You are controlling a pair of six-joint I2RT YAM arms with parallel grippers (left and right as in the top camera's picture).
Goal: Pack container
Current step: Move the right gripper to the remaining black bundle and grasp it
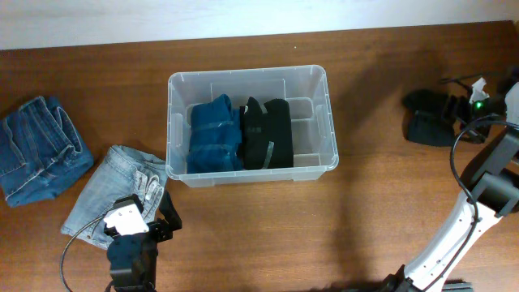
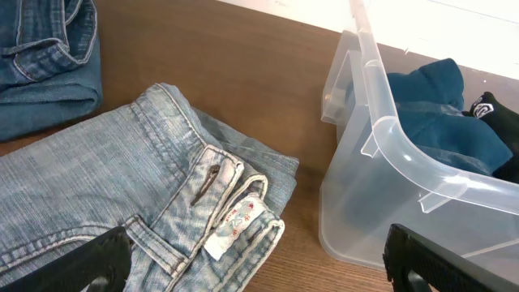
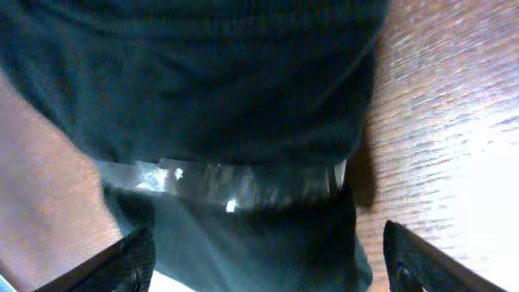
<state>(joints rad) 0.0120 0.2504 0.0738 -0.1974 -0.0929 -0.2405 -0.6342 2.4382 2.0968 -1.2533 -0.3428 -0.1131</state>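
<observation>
Left claw [image 2: 259,272] near container [image 1: 247,73] of 2 bundles [image 1: 215,134]

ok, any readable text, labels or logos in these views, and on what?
None legible.
Tag on the light jeans waistband: reddish print, too small to read.
White mark on the black bundle in the container: partly hidden, unreadable.

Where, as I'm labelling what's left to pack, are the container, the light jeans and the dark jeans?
container [image 1: 310,134]: overhead view, bare floor at its right end.
light jeans [image 1: 109,188]: overhead view, middle of the fold.
dark jeans [image 1: 39,154]: overhead view, middle of the pile.
</observation>
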